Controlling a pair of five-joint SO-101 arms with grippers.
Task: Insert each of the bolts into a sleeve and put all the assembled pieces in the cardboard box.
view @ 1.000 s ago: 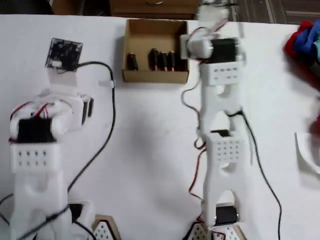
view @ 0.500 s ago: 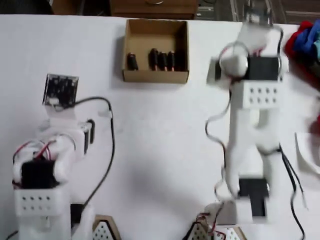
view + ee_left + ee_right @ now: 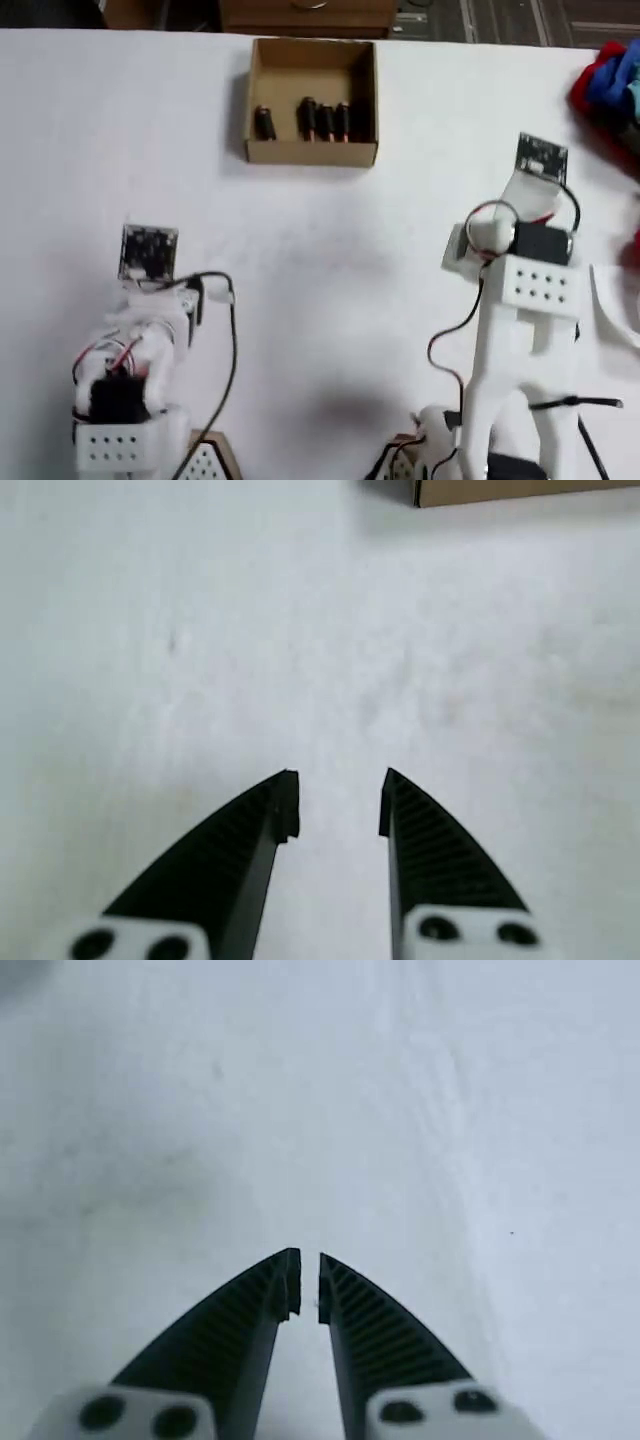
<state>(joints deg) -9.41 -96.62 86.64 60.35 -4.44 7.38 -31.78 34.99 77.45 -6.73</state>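
progress: looks finished | four assembled pieces point(image 3: 323, 120) lie in the cardboard box point(image 3: 312, 55) at the counter's point(image 3: 330, 260) far side | left gripper point(image 3: 337, 805): fingers apart, empty | right gripper point(image 3: 309, 1285): fingers almost together, empty | remaining: apparently nothing

A white table point(image 3: 300, 270) carries a cardboard box point(image 3: 312, 152) and, at one edge, perhaps bundled red-blue cloth point(image 3: 605, 85).

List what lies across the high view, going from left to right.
left arm → cardboard box → right arm → red and blue cloth
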